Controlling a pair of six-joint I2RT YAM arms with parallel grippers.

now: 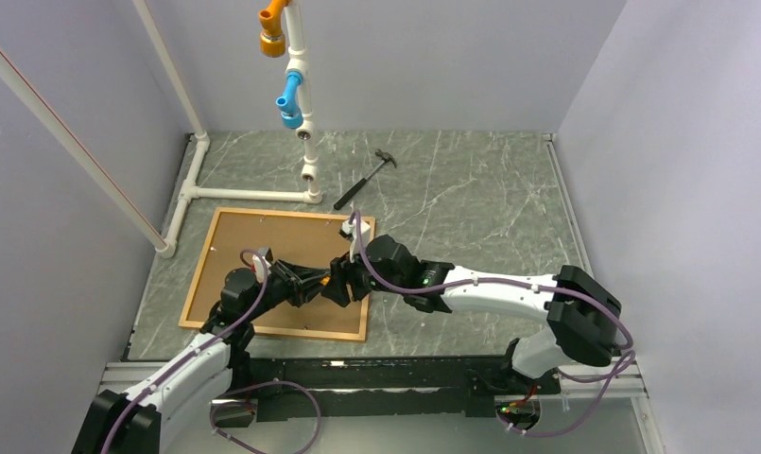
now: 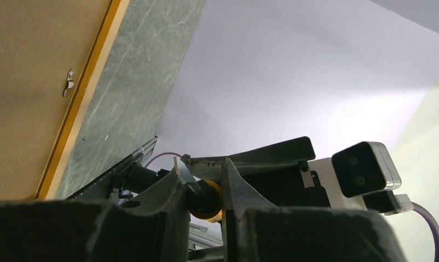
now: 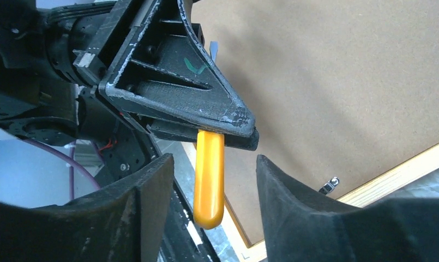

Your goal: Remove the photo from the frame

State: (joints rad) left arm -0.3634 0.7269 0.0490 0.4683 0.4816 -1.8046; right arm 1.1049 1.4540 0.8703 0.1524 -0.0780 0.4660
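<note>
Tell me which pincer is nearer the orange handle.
Left. The left pincer is shut on one end of the orange handle. The right pincer is open around the free end, with gaps on both sides.

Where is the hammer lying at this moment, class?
In the top view, the hammer lies on the far half of the table, just right of the white pipe structure and beyond the far right corner of the frame.

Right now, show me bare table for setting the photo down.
Bare: table right of the frame, from hammer to right wall. Crowded: frame's near right corner, where left gripper meets right gripper, and beside the pipe stand.
</note>
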